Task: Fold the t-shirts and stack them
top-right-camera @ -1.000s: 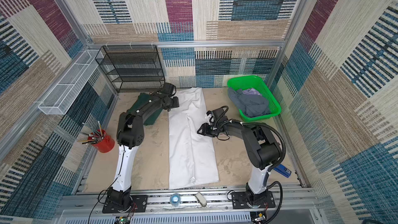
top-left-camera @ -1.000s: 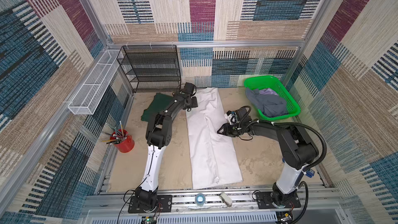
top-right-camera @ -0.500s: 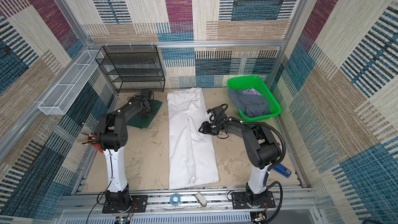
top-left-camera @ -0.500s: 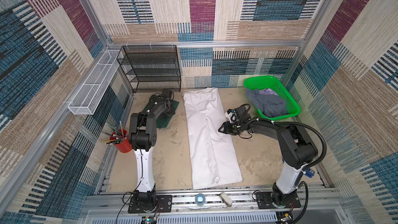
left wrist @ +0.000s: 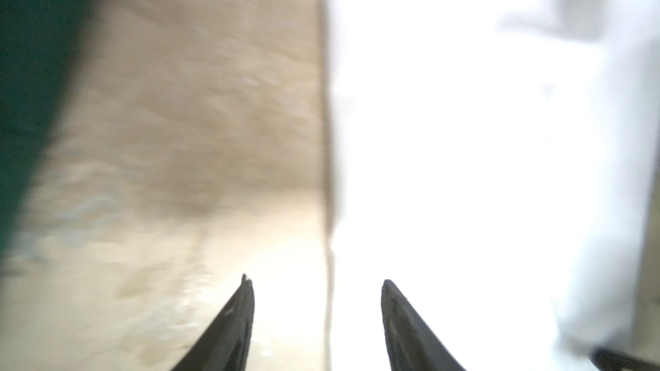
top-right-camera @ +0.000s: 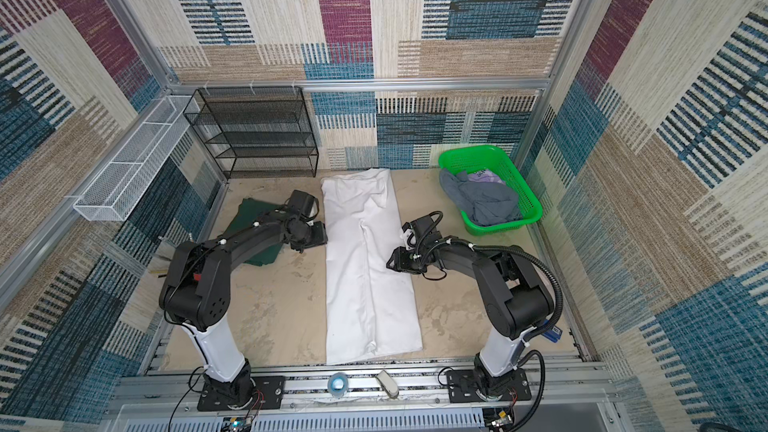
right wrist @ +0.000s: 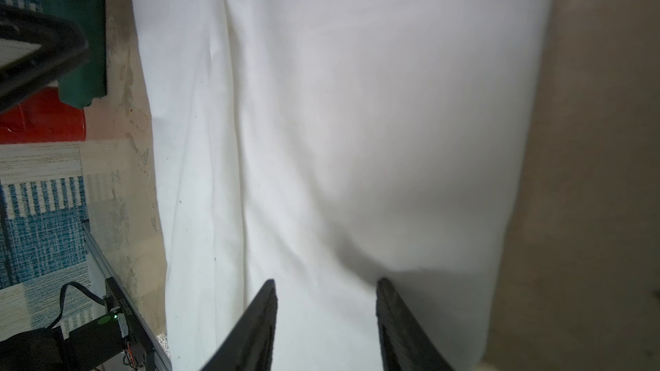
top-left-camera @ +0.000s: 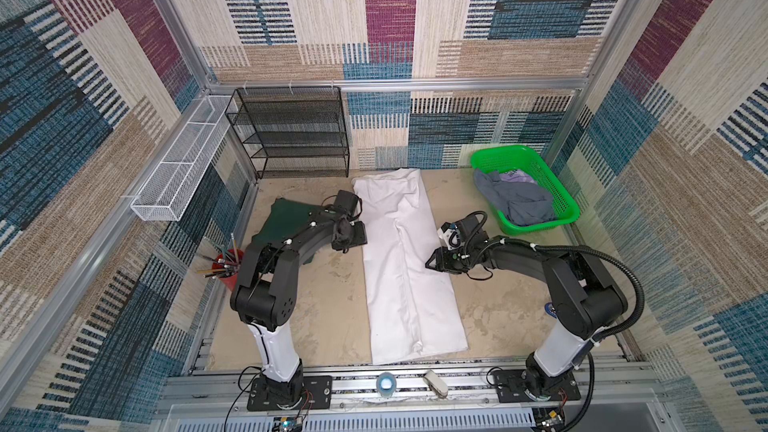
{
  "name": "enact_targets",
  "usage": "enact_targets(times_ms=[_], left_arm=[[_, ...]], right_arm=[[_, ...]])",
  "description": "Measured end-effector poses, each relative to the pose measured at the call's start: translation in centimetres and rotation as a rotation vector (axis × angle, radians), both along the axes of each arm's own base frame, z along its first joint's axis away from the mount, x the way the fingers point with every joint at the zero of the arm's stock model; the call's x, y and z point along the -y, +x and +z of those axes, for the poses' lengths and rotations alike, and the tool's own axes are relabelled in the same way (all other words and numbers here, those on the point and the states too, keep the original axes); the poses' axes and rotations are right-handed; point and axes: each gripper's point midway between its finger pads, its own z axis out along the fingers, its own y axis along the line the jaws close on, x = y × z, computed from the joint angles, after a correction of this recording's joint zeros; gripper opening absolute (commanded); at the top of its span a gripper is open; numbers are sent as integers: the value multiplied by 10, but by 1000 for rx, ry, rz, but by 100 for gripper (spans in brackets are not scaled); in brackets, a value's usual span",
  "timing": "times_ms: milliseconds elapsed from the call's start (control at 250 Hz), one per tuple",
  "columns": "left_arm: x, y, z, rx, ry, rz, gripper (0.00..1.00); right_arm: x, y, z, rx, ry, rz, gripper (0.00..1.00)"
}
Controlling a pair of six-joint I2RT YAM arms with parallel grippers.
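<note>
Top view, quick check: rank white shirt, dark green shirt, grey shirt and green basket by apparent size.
1. white t-shirt
2. green basket
3. dark green t-shirt, grey t-shirt: unranked; left arm covers one, the other lies bunched.

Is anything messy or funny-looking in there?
Yes. The grey cloth t-shirt with a lilac patch lies crumpled in the green plastic mesh basket, hanging over one rim, not folded. The long white cloth t-shirt lies flat, only slightly slanted.
</note>
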Motion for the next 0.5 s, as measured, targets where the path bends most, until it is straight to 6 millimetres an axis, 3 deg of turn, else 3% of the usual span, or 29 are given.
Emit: enact_targets(times_ms=[72, 240, 500], left_arm=[[25, -3, -10, -18, -24, -50, 57], [53, 2, -29, -46, -28, -96, 57], [71, 49, -30, 2, -6, -90, 57]], right_arm=[[-3, 5, -1, 4, 2, 1, 47], [-5, 8, -8, 1, 4, 4, 47], [-20, 34, -10, 44, 59, 12, 46]])
